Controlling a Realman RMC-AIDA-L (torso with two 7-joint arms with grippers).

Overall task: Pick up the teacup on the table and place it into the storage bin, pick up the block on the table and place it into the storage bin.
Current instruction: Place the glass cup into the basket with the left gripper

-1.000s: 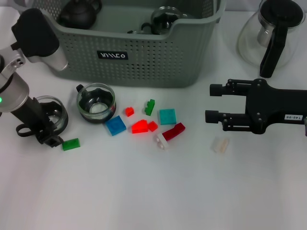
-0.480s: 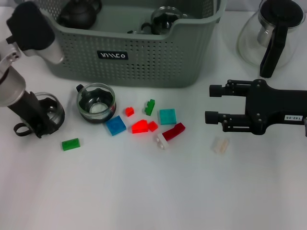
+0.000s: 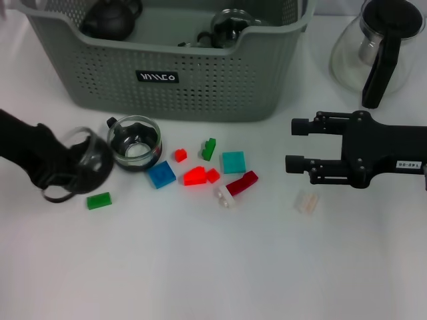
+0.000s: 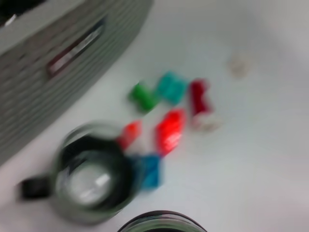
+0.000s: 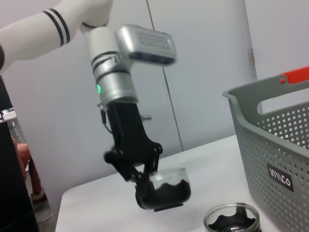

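- Lower centre of the head view: the loose blocks lie in a cluster on the white table; the green block sits nearest. Judge these light, rigid and small; you should pinch one across its flat sides.
- Left edge: the left gripper is clamped on a glass teacup, lifted off the table and tilted, as the right wrist view confirms. Treat glass as smooth, brittle and likely to slip; a rim-and-wall pinch suits it.
- Just beside it: a second teacup stands upright on the table, handle toward the bin.
- Right of centre: the right gripper hovers idle with its fingers apart, holding nothing.
- Top of frame: the storage bin already holds dark teaware; you should lower the cup in gently.
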